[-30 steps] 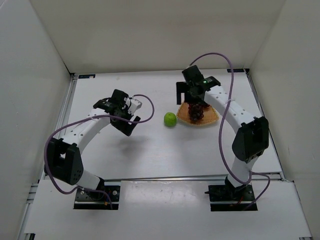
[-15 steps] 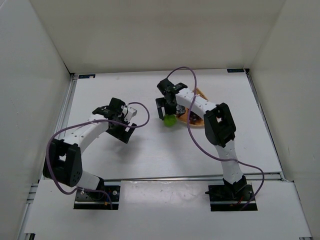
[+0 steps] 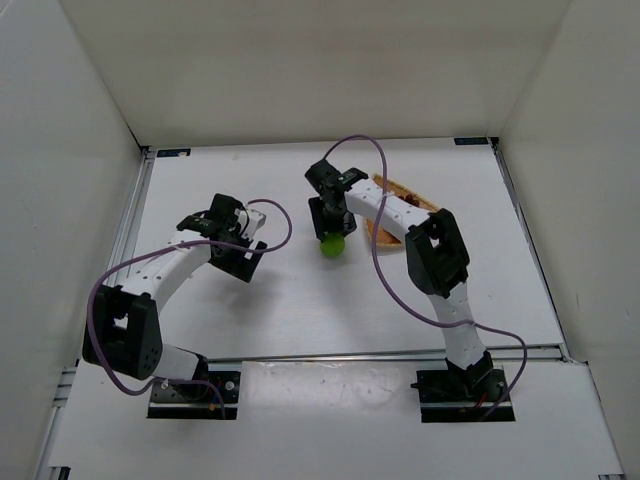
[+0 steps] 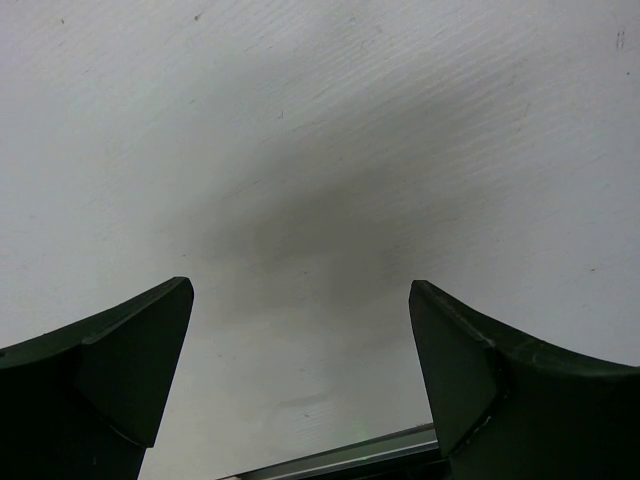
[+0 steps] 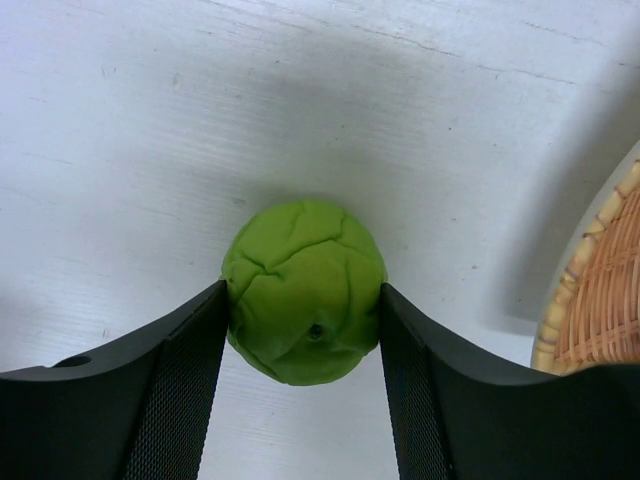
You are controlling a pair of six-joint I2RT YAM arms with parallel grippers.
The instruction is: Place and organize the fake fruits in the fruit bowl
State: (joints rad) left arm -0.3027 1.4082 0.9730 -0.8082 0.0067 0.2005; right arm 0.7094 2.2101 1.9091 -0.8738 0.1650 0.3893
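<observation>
Overhead, the right arm (image 3: 440, 262) stretches forward and bends left across the woven basket (image 3: 405, 192), hiding most of it. The right fingers (image 5: 160, 400) press against both sides of the green fruit (image 5: 305, 290), gripping it just left of the basket's rim (image 5: 600, 290), at tabletop level. The left arm (image 3: 170, 265) curls well to the left of the basket, its left fingers (image 4: 110, 370) spread wide over bare surface with nothing between them. The tabletop (image 3: 300, 310) is white and faintly scuffed, and plain white walls (image 3: 300, 70) box it in on three sides. Counted: two arms, one basket, and one green fruit in view.
</observation>
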